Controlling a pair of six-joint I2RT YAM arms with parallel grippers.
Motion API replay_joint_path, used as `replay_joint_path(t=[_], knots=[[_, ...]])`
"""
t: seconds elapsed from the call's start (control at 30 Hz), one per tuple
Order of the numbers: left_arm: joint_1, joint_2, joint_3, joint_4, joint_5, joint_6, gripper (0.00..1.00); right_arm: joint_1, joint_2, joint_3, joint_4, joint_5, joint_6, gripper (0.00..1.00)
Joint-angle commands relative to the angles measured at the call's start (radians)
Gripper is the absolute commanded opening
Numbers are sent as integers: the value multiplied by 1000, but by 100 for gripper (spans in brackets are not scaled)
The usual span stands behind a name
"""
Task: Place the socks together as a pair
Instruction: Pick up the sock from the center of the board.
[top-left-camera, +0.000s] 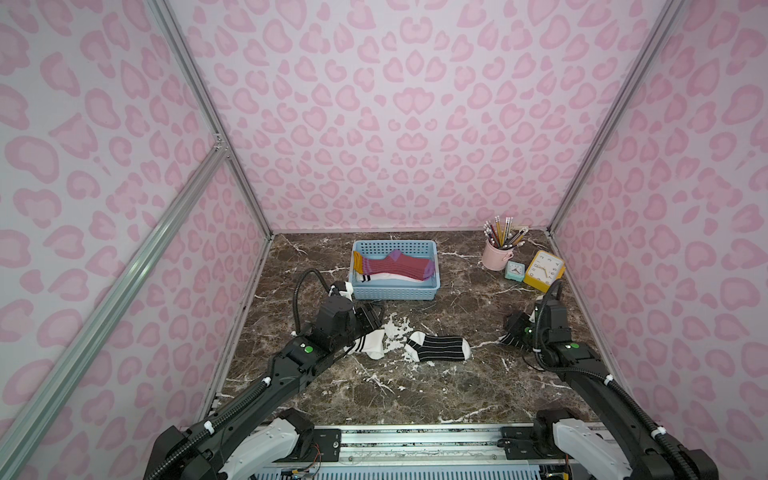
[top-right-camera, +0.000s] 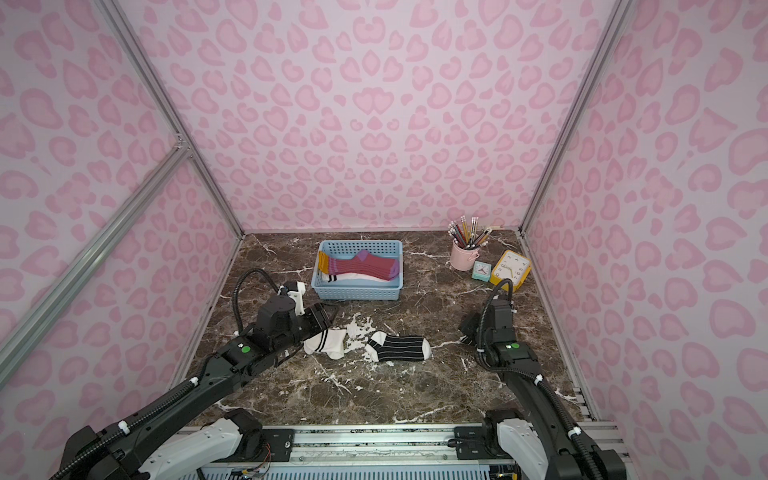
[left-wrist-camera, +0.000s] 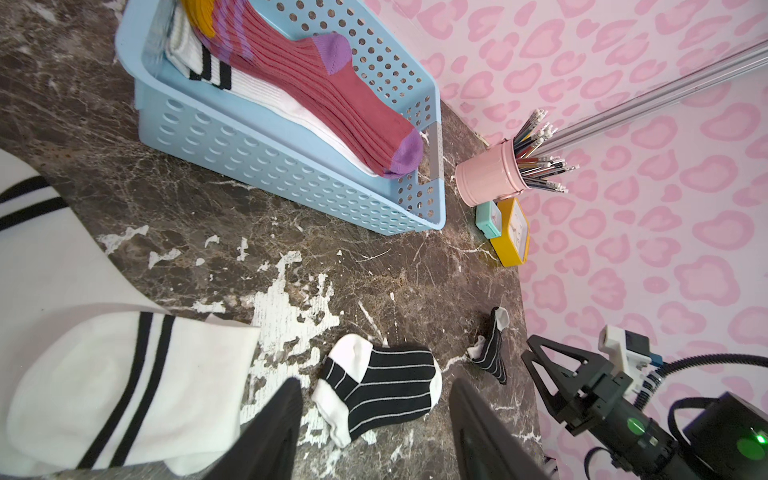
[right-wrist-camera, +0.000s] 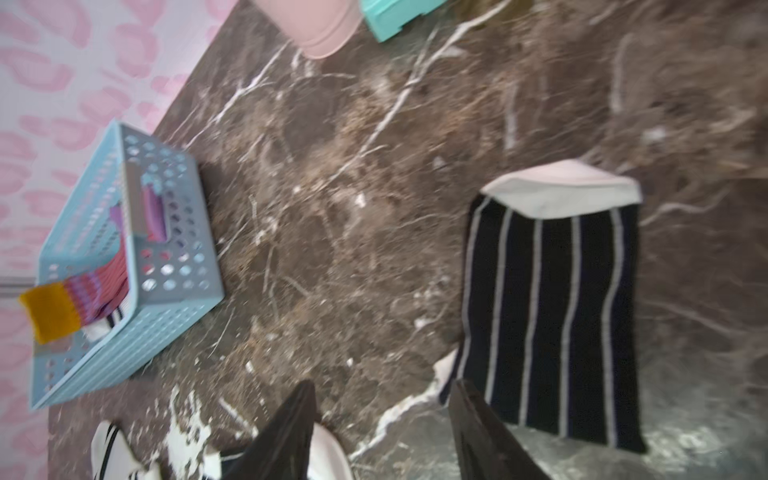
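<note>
Left gripper (left-wrist-camera: 374, 390) hangs open and empty, a white sock (top-left-camera: 374, 345) just beside it; right gripper (right-wrist-camera: 382, 390) has jaws apart, gripping nothing, a black sock (right-wrist-camera: 552, 316) flat at its fingertip. The other black sock (top-left-camera: 438, 348) lies mid-table, apart from it; a maroon sock (top-left-camera: 401, 266) sits in the basket (top-left-camera: 395, 294).

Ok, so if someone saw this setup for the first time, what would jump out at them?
The pink leopard-print walls all around hit first. Next comes the light blue perforated plastic basket at the back of the dark marble table, with a maroon ribbed sock draped over a white sock inside. Mid-table, a white sock with two black bands and a black sock with thin white stripes lie side by side, apart.
</note>
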Motion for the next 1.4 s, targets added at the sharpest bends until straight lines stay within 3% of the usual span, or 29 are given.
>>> replay_joint_path(t=[0.0, 0.17, 0.4, 0.5, 0.6, 0.77, 0.97, 1.23, 1.37], knots=[[-2, 5, 3, 48, 14, 15, 61, -112, 43, 29, 64, -110, -41, 56], [-8, 12, -6, 51, 21, 28, 60, -253, 114, 65, 98, -93, -105, 55], [-8, 14, -33, 81, 36, 33, 61, -409, 251, 145, 68, -183, -275, 55], [-8, 22, -44, 94, 33, 46, 61, -410, 328, 191, 23, -201, -359, 55], [-8, 44, -41, 95, 31, 66, 61, -408, 396, 195, 46, -264, -382, 53], [-8, 87, -25, 103, 68, 113, 61, -384, 471, 207, 46, -264, -409, 51], [-8, 117, -12, 102, 90, 152, 61, -263, 503, 224, 37, -132, -423, 53], [-8, 107, -19, 86, 64, 152, 61, -259, 571, 294, -17, 29, -409, 53], [-8, 102, -22, 91, 72, 149, 61, -259, 590, 299, 3, 6, -414, 54]])
